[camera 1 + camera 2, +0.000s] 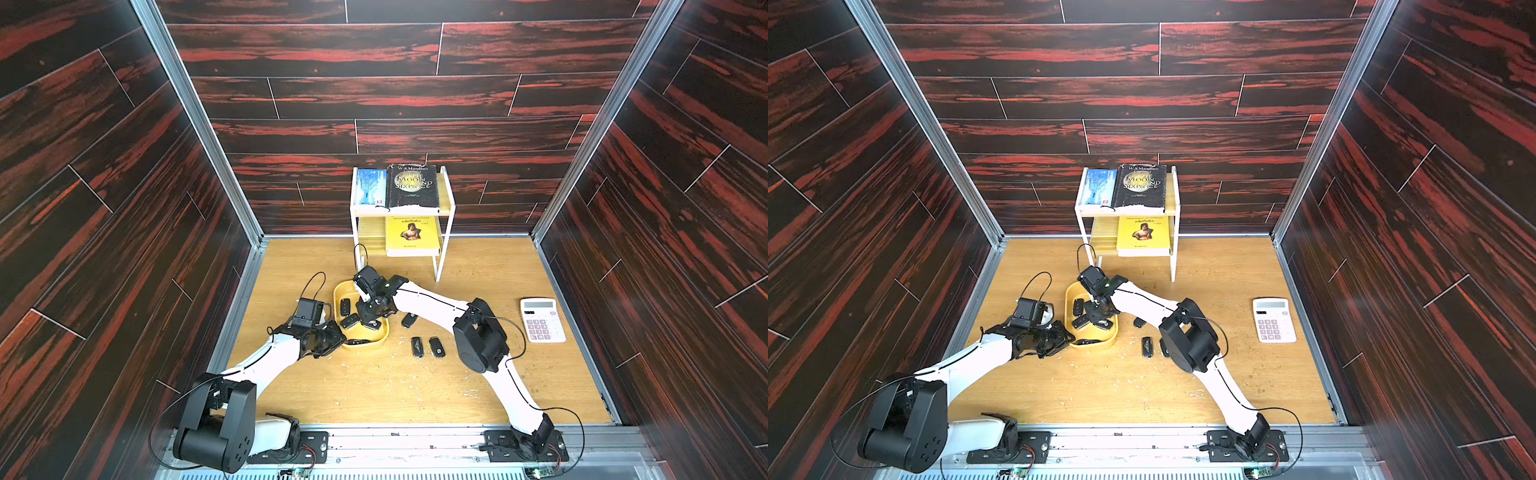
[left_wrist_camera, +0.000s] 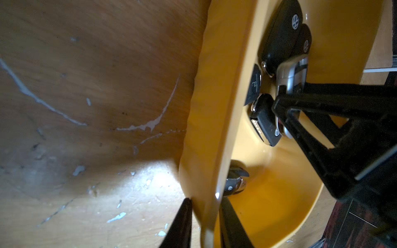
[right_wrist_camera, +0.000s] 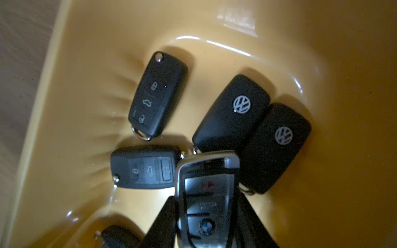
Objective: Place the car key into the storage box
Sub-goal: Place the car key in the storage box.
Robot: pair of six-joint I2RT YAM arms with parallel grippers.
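Two fingers [image 2: 181,225]: of left gripper [image 2: 206,206], part open with storage box [image 2: 214,85] wall between them; plain only from left wrist.
Car key [image 3: 207,193]: clamped in right gripper [image 3: 205,206], over black fobs [image 3: 159,96] inside box; BMW badge legible only from right wrist.
Loose fobs [image 1: 417,347]: three right of box, top views only.

- The black book [image 1: 412,185], beyond the storage box [image 1: 337,293]: "W.S. Maugham", "Moon and Sixpence".
- Two black fobs [image 3: 231,113] inside it: VW badges.
- The car key [image 3: 207,171] in my right gripper [image 3: 206,198]: BMW badge.
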